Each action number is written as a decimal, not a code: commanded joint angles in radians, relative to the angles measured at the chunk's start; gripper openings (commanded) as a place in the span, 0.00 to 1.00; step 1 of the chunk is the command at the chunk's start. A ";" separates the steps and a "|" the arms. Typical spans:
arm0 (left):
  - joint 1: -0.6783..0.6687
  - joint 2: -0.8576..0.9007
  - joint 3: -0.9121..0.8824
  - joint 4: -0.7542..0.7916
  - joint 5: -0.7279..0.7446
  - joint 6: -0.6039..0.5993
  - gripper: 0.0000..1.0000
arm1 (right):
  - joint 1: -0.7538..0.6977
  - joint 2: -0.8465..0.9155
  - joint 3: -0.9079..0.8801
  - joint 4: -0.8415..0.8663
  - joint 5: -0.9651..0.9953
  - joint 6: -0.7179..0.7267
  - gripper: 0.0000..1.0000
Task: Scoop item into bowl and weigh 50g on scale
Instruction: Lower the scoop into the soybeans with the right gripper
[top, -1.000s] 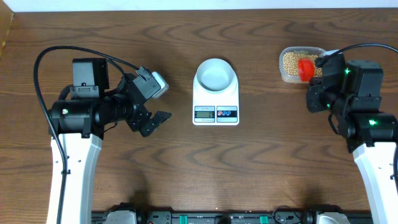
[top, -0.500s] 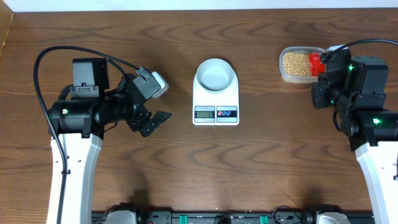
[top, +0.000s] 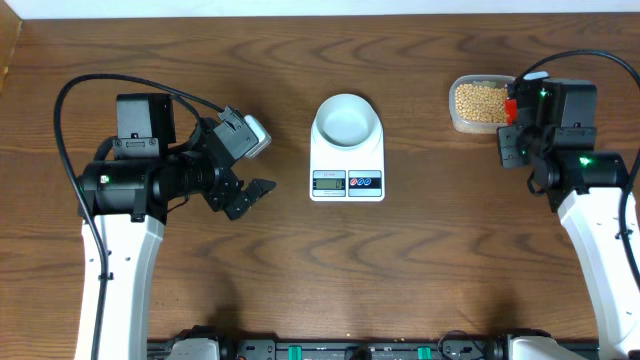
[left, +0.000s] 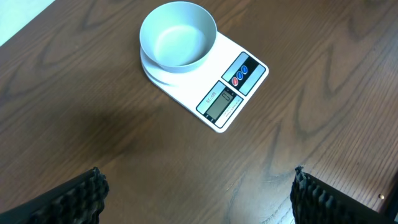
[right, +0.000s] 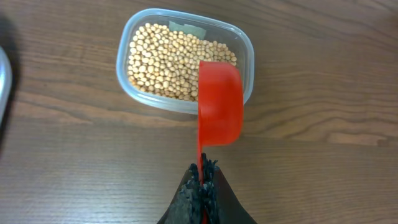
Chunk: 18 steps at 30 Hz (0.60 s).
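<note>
Red scoop (right: 219, 102) shifted to clear tub (right: 149, 103) rim; right gripper (right: 202, 175) clamps handle; left gripper (left: 199, 190) wide.

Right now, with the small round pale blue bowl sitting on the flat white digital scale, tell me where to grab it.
Pinch the bowl by its left rim from above, one finger inside, one outside. It stands upright and empty on the scale, its round wall offers no flat faces, and the open left gripper is free on that side.
</note>
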 joint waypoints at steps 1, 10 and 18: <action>0.004 0.006 0.015 0.000 -0.005 -0.008 0.96 | -0.006 0.054 0.024 0.016 0.037 -0.014 0.01; 0.004 0.006 0.015 0.000 -0.005 -0.009 0.96 | -0.006 0.149 0.024 0.191 0.037 -0.010 0.01; 0.004 0.006 0.015 0.000 -0.005 -0.008 0.96 | -0.006 0.218 0.024 0.216 0.037 -0.010 0.01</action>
